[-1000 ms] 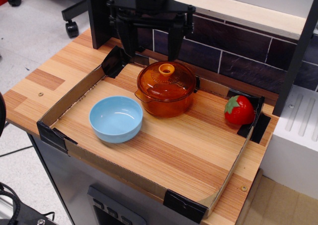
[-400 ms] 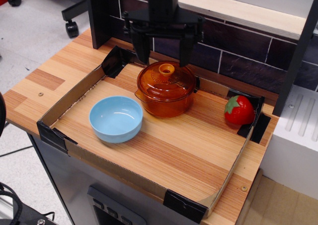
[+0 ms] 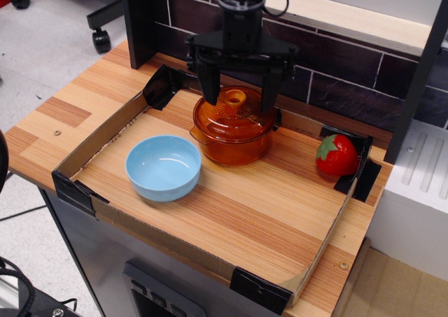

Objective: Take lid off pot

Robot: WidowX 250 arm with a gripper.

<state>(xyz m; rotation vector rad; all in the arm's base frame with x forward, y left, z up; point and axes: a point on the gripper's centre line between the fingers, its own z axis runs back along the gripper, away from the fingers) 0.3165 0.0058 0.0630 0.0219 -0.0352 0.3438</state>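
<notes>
The amber-orange pot (image 3: 234,145) stands at the back middle of the walled wooden tray. Its domed see-through lid (image 3: 233,114) sits on it, with the ring-shaped orange knob (image 3: 234,97) at its centre. My black gripper (image 3: 238,104) hangs straight above the lid, open. Its two fingers straddle the knob, one to the left (image 3: 208,87) and one to the right (image 3: 268,93). The fingertips reach down to about the lid's dome, apart from the knob.
A pale blue bowl (image 3: 164,167) stands left of the pot, close to it. A red strawberry toy (image 3: 337,155) lies in the tray's back right corner. Low cardboard walls (image 3: 98,136) ring the tray. A dark tiled wall (image 3: 336,79) rises behind.
My gripper has moved right and down, from behind and above the pot to straddling the knob over the lid. The pot, lid, bowl and strawberry have not moved.
</notes>
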